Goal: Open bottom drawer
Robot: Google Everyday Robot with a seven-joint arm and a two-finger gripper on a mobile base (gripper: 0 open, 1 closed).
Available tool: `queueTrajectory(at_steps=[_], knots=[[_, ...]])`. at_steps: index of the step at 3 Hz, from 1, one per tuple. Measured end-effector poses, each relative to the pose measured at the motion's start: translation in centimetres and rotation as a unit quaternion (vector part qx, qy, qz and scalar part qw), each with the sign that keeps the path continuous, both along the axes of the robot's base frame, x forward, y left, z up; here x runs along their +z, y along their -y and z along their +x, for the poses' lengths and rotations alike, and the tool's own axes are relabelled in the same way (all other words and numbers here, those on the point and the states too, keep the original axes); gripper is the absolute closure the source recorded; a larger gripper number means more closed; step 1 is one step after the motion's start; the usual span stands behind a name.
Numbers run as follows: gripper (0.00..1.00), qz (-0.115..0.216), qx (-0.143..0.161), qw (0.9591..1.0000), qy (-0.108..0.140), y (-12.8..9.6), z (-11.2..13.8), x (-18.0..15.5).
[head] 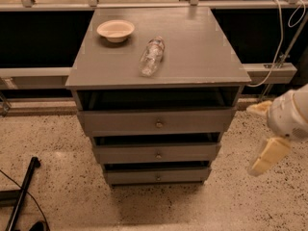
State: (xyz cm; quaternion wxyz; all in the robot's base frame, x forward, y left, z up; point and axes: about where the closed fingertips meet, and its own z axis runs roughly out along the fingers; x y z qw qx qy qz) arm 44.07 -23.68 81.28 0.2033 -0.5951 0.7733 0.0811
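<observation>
The speckled floor (pixel 240 201) carried a grey chest (pixel 86 88) of three drawers, which stood square to us so that every front faced the camera. Its flat top surface (pixel 202 52) overhung the fronts below. The top drawer (pixel 120 121) was the tallest and widest and the middle drawer (pixel 125 154) was smaller. The bottom drawer (pixel 130 176), the slimmest of the three, sat lowest, just above the floor. A dark gap showed above it, but we judged it not yet pulled out, since its front sat no further forward than the fronts above.

The gripper (pixel 255 139) hung over the floor, off the right edge of the chest. It was well apart from all three fronts. Its cream fingers (pixel 269 155) were spread wide with nothing between them. That suited an approach, we thought: it needed to swing in before it could close on anything.

A clear plastic bottle (pixel 151 57) lay on its side near the middle of the surface, its cap toward the back edge. A shallow bowl (pixel 115 30) rested near the back left corner. Both sat clear of the front edge, so we judged a gentle pull unlikely to upset them, though the bottle could roll. The small brass knob (pixel 158 177) at the centre of the bottom front was the only hold on offer.
</observation>
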Motion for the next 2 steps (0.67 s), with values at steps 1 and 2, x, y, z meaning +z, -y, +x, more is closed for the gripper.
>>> queueTrajectory(at_steps=[1,2], knots=[[0.0,0.036,-0.004,0.9991,-0.024,0.07,-0.81,-8.43],[0.0,0.036,-0.004,0.9991,-0.024,0.06,-0.81,-8.44]])
